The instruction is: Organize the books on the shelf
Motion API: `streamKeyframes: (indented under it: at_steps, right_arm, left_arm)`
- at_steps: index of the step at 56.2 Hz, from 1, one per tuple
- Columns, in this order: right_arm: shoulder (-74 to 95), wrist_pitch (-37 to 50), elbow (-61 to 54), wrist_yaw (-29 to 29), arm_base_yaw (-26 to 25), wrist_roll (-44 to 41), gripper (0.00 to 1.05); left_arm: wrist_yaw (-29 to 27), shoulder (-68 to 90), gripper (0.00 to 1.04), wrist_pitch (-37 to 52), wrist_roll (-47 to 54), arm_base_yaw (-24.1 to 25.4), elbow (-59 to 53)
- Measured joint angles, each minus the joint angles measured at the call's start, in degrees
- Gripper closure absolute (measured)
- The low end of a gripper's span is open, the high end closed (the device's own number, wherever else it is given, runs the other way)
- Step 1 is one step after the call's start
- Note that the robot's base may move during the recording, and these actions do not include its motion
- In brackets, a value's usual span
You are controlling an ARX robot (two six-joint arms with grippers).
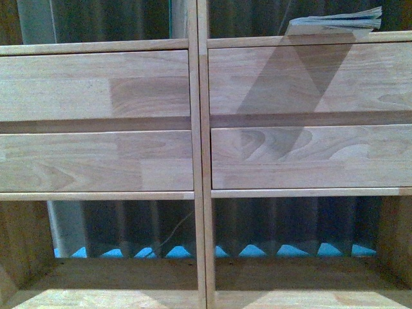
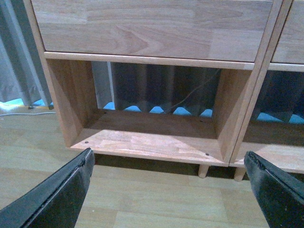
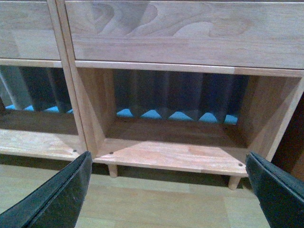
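The light wood shelf (image 1: 199,161) fills the front view, with two bays of two plain drawer fronts each. One thin book (image 1: 335,22) lies flat on the board above the right bay's upper drawer, at the top right. Neither arm shows in the front view. My left gripper (image 2: 168,164) is open and empty, held over the floor in front of the left bay's bottom opening (image 2: 152,137). My right gripper (image 3: 168,164) is open and empty, held over the floor in front of the right bay's bottom opening (image 3: 175,152).
A dark curtain (image 1: 129,225) hangs behind the shelf, with blue patches at its foot. A thin cable (image 2: 190,97) runs behind the left bay. Short peg legs (image 3: 112,170) raise the unit above the pale wood floor (image 2: 156,204).
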Motion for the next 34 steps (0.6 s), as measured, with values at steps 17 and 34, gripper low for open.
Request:
streamKeyframes:
  at_steps: [17, 34]
  right_arm:
    - [0.0, 0.0, 0.0, 0.0, 0.0, 0.0, 0.07]
    - [0.0, 0.0, 0.0, 0.0, 0.0, 0.0, 0.07]
  left_arm:
    - [0.0, 0.0, 0.07, 0.0, 0.0, 0.0, 0.0]
    - [0.0, 0.0, 0.07, 0.0, 0.0, 0.0, 0.0]
